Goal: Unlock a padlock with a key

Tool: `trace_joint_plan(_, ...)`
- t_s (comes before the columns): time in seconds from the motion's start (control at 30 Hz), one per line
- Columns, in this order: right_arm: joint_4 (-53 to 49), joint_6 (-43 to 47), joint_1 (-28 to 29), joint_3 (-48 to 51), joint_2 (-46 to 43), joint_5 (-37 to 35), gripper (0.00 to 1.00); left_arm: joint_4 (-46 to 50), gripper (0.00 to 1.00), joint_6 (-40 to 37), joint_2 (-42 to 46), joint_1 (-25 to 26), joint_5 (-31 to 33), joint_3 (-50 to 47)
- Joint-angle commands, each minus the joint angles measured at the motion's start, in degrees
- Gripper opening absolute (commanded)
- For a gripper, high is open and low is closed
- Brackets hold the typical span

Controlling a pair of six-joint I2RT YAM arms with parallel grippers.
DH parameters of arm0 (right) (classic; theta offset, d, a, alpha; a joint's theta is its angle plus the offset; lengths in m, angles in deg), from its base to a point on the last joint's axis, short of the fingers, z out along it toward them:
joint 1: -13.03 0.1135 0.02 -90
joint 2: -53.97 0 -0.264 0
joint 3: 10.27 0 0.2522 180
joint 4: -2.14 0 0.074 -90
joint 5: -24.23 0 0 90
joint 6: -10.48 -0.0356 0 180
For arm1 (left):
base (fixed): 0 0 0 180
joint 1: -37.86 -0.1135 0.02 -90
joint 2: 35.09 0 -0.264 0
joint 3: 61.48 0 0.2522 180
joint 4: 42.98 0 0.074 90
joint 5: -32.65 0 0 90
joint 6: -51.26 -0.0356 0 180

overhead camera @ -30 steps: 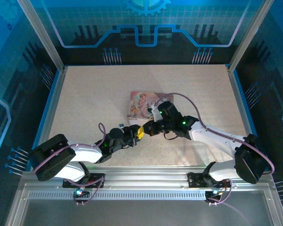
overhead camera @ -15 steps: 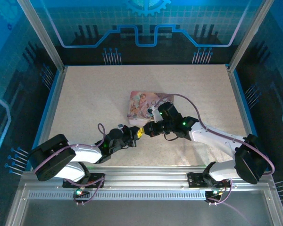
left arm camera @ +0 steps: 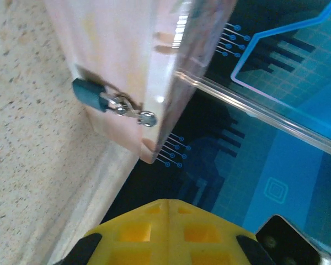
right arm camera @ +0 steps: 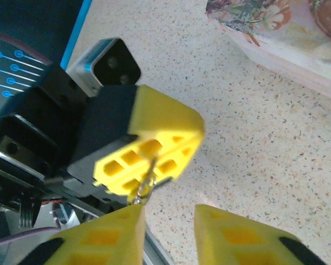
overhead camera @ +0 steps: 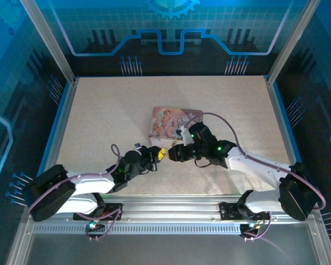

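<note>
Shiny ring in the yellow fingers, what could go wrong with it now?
The silvery ring sticks out from the shut left gripper, pinched only by a thin bit, so it might slip out and fall on the table. The right gripper stands open right beside it and could knock it loose.

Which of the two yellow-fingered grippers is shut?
The left gripper: its fingers meet, pinching a thin silvery piece, while the right gripper shows a clear gap between its fingers.
</note>
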Motion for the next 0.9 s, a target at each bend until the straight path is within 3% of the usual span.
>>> trace_joint_plan(0.0, 6.5, -2.2, -2.1, 2.9, -3.4, 4.2, 0.38, 14.4, 0.00, -11.9, 7.3, 0.3, 5.8, 3.2)
trace_joint_plan(0.2, 20.6, -8.1, -5.2, 9.3, -7.4, 9.9, 0.46, 34.5, 0.00, -38.6, 19.7, 0.4, 12.3, 12.1)
trace_joint_plan(0.3, 27.0, -10.1, -5.4, 10.3, -7.7, 12.3, 0.50, 34.7, 0.00, -50.6, 21.4, 0.4, 11.5, 14.5)
trace_joint_plan(0.47, 37.6, -14.2, -5.2, 10.9, -7.0, 15.0, 0.51, 29.4, 0.00, -63.2, 20.5, 0.4, 5.9, 16.5)
trace_joint_plan(0.6, 41.3, -15.4, -4.4, 10.7, -7.4, 13.9, 0.53, 27.1, 0.00, -67.9, 19.8, 0.4, 3.0, 18.3)
trace_joint_plan(0.87, 42.8, -15.8, -1.9, 8.9, -4.1, 13.6, 0.53, 24.4, 0.00, -66.7, 19.6, 0.5, 3.7, 17.5)
